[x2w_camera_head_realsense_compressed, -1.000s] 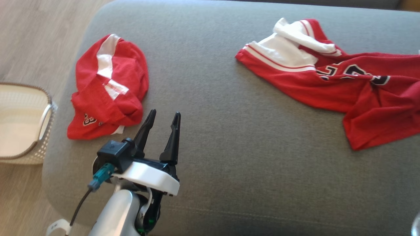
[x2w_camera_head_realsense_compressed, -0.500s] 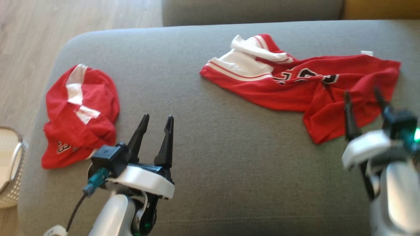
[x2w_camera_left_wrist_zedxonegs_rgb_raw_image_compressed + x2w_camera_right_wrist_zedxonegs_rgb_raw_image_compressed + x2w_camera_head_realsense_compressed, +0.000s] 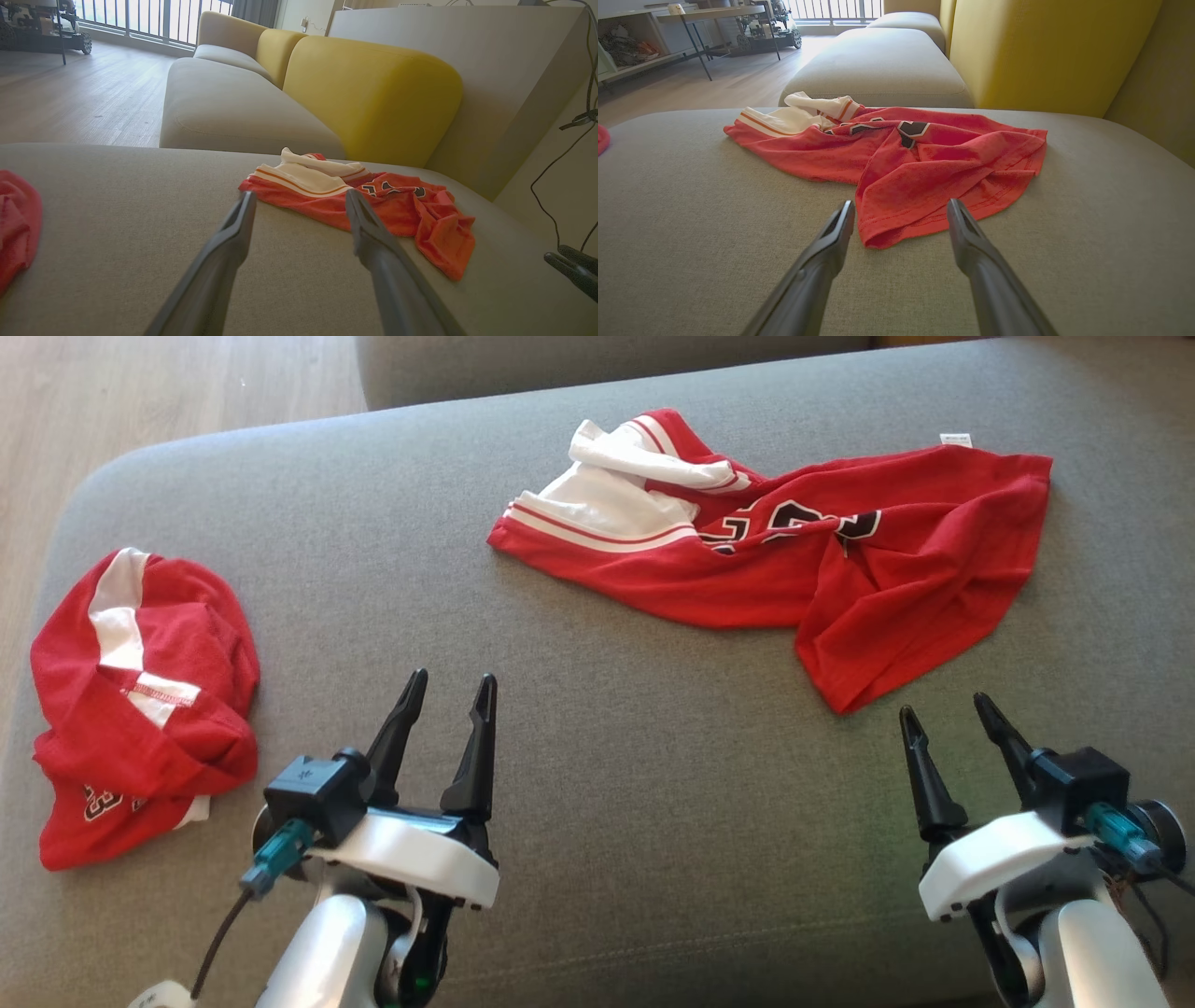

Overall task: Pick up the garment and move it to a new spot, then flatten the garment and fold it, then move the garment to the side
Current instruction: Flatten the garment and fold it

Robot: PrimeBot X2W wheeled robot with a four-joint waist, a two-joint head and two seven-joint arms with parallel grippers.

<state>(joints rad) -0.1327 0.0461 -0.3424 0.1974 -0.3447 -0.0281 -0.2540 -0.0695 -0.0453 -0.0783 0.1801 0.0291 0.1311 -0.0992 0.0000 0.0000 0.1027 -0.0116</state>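
The garment [image 3: 840,551], a red jersey T-shirt with white sleeves and black chest print, lies crumpled on the grey cushion [image 3: 607,784] at the upper right. The left wrist view shows the garment [image 3: 402,210] ahead and to the right; in the right wrist view the garment [image 3: 924,158] lies just beyond the fingertips. My left gripper [image 3: 448,686] hovers open at the lower left, well short of the shirt. At the lower right, my right gripper [image 3: 943,709] is open and empty, a short way in front of the shirt's near hem.
A smaller red piece with a white stripe [image 3: 140,700] lies bunched near the cushion's left edge. Wooden floor [image 3: 140,392] lies beyond the cushion at the upper left. A yellow backrest [image 3: 373,93] and another grey seat [image 3: 233,107] stand behind.
The head camera has swung right and tipped, shifting the whole picture left. My right gripper has come into view and now sits clear of the garment. The basket has left the picture.
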